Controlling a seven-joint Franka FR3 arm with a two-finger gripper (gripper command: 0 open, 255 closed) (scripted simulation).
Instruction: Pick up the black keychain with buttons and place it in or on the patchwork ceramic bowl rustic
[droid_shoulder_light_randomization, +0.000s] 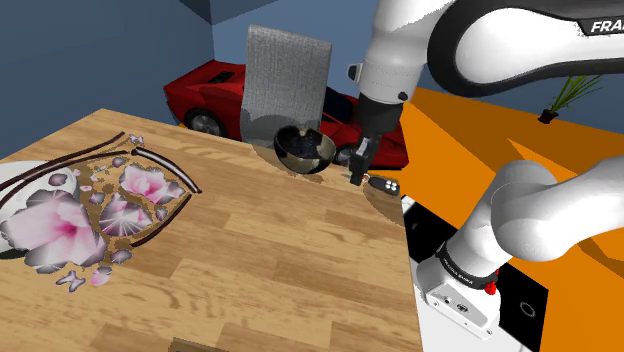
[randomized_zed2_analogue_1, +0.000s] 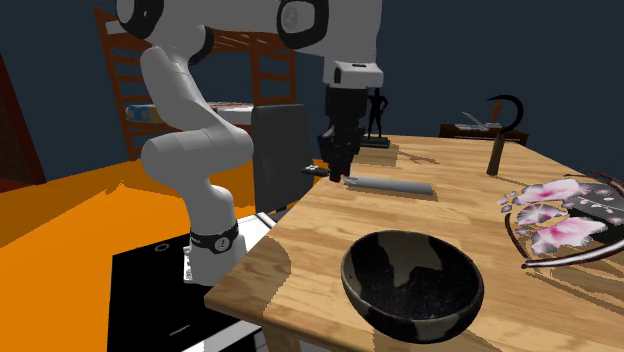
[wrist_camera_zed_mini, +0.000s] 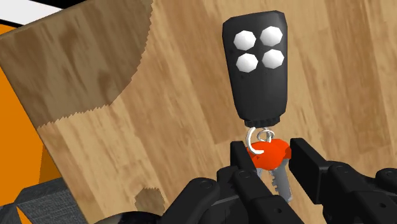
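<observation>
The pincer (wrist_camera_zed_mini: 270, 156) clasps the black keychain (wrist_camera_zed_mini: 257, 63) by its red key head. It looks lifted from the bench (droid_shoulder_light_randomization: 280, 260). The dark bowl (droid_shoulder_light_randomization: 305, 150), upper centre, waits.

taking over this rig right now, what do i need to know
Gripper: shut on the keychain, clasping its red key head.
Keychain: apparently held above the table, near the edge by the stand, already lifted.
Bowl: on the same table, empty.
Done: reach, grasp and lift.
Left: carry to the bowl, release.
</observation>
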